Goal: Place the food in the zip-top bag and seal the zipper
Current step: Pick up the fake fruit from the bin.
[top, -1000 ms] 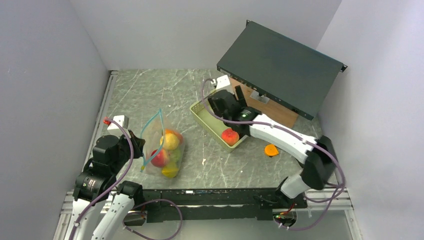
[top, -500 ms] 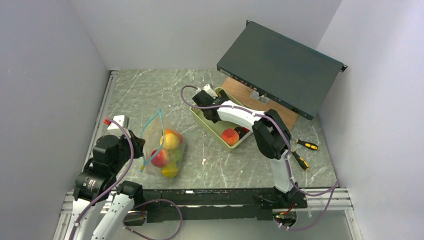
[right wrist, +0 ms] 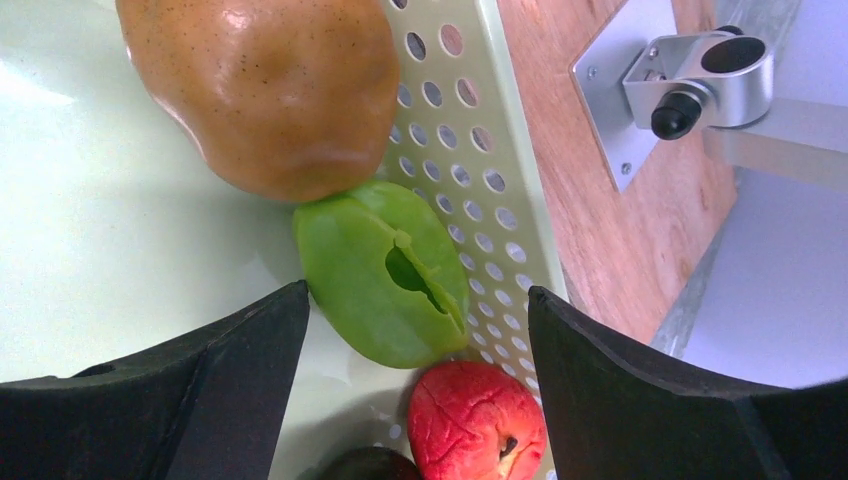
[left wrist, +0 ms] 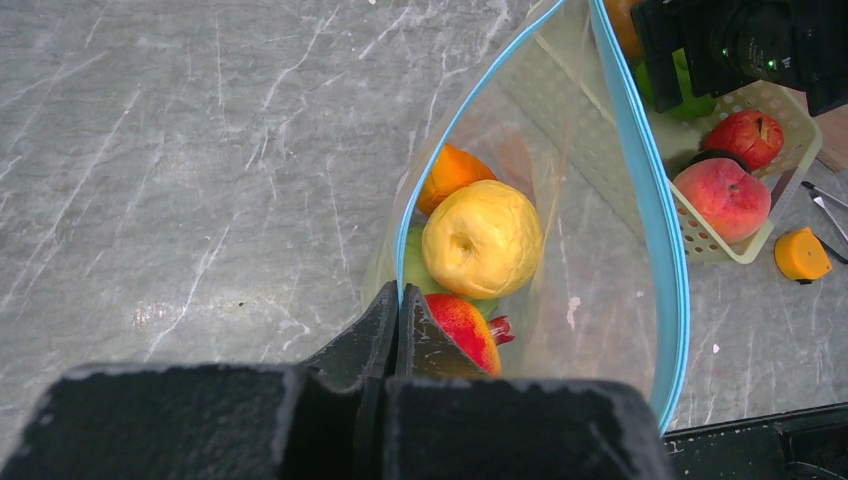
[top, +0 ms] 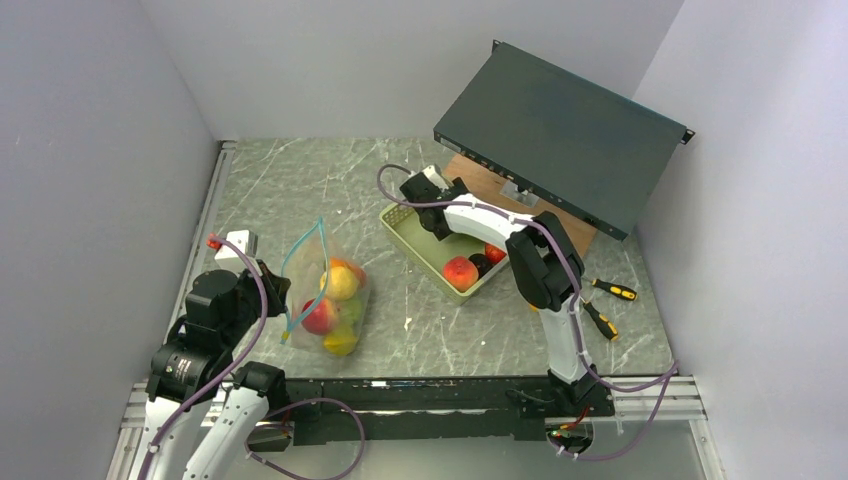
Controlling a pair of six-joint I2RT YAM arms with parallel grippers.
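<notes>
The clear zip-top bag (top: 328,292) lies left of centre, mouth held open, its teal zipper strip (left wrist: 655,215) curving round it. Inside it are a yellow fruit (left wrist: 482,238), an orange one (left wrist: 450,172), a green one and a red one (left wrist: 468,328). My left gripper (left wrist: 400,297) is shut on the bag's near mouth edge; it also shows in the top view (top: 278,290). My right gripper (right wrist: 420,350) is open, low over the basket (top: 412,232), jaws either side of a green piece (right wrist: 385,270) and a red fruit (right wrist: 475,420). A brown fruit (right wrist: 260,90) lies beyond.
The pale green basket also holds a peach fruit (top: 460,272) and a dark one (top: 480,262). A wooden board (right wrist: 640,200) and tilted dark metal case (top: 560,135) stand behind it. Two screwdrivers (top: 610,290) and a flat orange piece (left wrist: 800,253) lie to its right.
My right arm has folded in from the right. Its gripper went to the basket's far left end, then came back slightly over the fruit. The left gripper and the bag have not moved.
</notes>
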